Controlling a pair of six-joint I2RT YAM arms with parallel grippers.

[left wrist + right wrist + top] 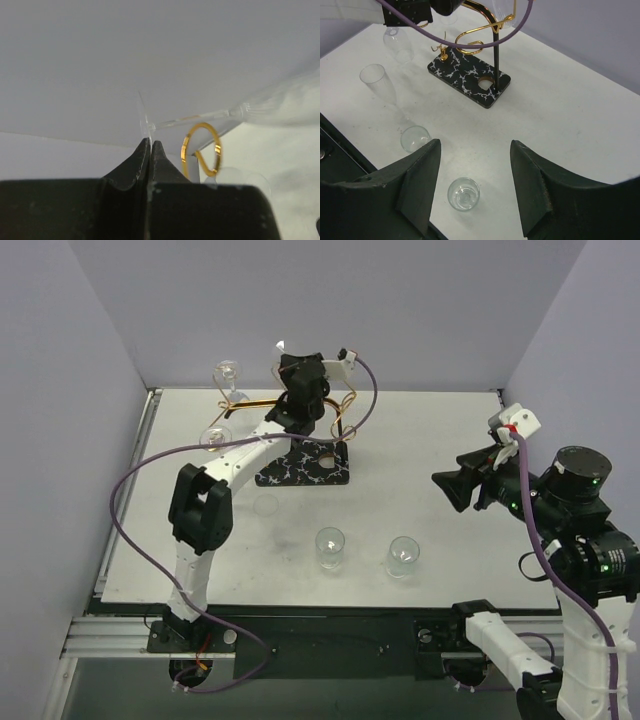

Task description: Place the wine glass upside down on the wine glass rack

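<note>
The wine glass rack stands at the back middle of the table: copper-gold wire over a black white-veined base, also in the right wrist view. My left gripper is raised over the rack top and shut on the foot rim of a clear wine glass. In the left wrist view the closed gripper pinches the thin foot. The stem runs sideways to the right towards the bowl, above a gold loop. My right gripper is open and empty at the right, well away from the rack, also shown in its own view.
Two clear glasses are at the rack's left side. Three more stand on the table in front. The purple cable loops around the left arm. Grey walls close the back and sides.
</note>
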